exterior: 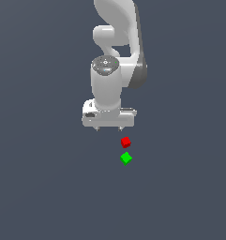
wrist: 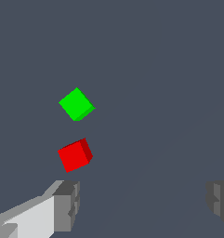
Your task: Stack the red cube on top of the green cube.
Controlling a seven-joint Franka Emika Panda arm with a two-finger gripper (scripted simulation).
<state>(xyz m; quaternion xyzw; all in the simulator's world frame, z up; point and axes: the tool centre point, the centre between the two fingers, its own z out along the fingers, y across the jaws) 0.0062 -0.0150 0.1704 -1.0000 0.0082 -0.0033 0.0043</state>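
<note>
A tiny red cube (exterior: pixel 125 141) rests on the dark grey floor, just below my white gripper (exterior: pixel 109 128) and slightly toward the exterior view's right. The green cube (exterior: pixel 126 158) sits a short gap beyond it, nearer the camera, apart from the red one. My gripper hangs above the floor, open, with nothing between its fingers. In the wrist view the red cube (wrist: pixel 75 155) lies just past one grey fingertip (wrist: pixel 67 204), outside the gap, and the green cube (wrist: pixel 76 104) lies farther on. The gripper (wrist: pixel 143 202) stands wide open there.
The plain dark grey floor (exterior: pixel 44 187) stretches all around the two cubes. The white arm (exterior: pixel 115 42) rises behind the gripper at the top of the exterior view.
</note>
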